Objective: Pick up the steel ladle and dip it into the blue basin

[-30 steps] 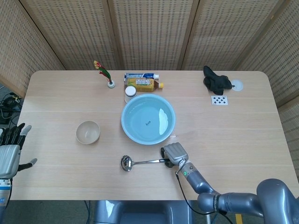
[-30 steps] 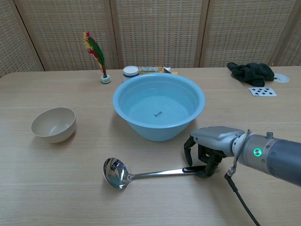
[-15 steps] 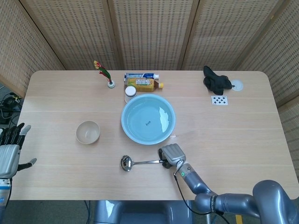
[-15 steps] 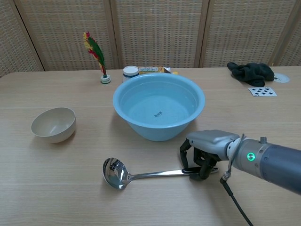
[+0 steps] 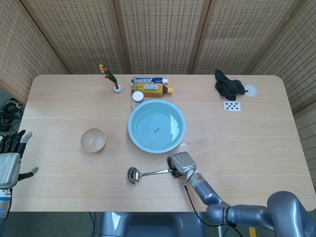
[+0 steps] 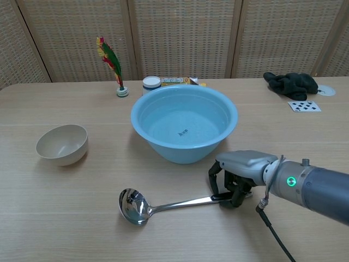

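Steel gleams from a ladle (image 6: 163,204) lying on the wooden table (image 5: 247,138), just in front of the blue basin (image 6: 184,130) on the robot's near side. The right robot hand (image 6: 235,176) has its fingers curled down around the black tip of the ladle's handle, pinching it close to the table surface; whether the handle end is already clear of the table cannot be told. The left robot hand (image 5: 10,160) is far to the left of the basin, off the table edge, fingers spread and holding nothing. The ladle's long axis runs roughly left to right, parallel to the basin's near rim, with the handle end at the right under the hand and the cup at the left, slightly nearer the robot, its hollow facing up. The basin holds clear water. Risks, as a judgement: the grip sits at the very end of a long, slick handle, so the heavy cup could make the ladle swivel or droop in the fingers as it rises, or slip out altogether. Swinging the cup towards the basin too low could knock it against the basin wall, shoving the basin or slopping water. A small beige bowl (image 6: 61,144) stands well to the left of the basin, and bottles (image 5: 150,87) lie just behind it, both away from the likely path.
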You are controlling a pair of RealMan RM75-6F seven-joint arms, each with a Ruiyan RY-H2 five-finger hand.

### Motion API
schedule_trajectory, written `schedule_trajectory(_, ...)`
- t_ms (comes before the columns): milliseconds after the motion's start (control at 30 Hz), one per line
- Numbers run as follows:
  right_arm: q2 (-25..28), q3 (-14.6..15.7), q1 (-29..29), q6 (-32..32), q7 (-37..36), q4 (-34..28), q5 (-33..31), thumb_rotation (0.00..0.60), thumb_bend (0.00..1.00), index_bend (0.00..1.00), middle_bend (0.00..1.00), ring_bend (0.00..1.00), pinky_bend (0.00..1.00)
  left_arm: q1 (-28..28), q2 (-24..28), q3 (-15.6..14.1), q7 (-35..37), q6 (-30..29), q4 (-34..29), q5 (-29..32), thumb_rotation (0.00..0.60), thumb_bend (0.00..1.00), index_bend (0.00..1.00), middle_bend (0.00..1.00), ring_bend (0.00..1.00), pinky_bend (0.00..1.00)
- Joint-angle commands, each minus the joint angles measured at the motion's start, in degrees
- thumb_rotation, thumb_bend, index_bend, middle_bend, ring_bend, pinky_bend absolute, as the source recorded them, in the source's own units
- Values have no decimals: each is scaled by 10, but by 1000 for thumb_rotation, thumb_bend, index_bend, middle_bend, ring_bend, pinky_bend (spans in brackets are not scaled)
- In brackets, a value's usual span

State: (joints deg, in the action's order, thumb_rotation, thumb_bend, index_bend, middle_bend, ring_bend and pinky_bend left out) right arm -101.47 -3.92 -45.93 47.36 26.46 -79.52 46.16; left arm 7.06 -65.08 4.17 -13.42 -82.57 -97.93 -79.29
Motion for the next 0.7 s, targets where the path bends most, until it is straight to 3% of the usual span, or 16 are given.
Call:
schedule_trajectory(33,4,-1,2,0,-2,-4,-1,600,731,677,1000,1000,1000,0,0,0,0,0,0,0,600,0,0,0,0,0)
schedule_trajectory(700,130,-5,26,1,-50,-129,12,600,764,776,1000,1000,1000,-2,3,-7,1,-4,-6,-11,600,0,0,0,0,0)
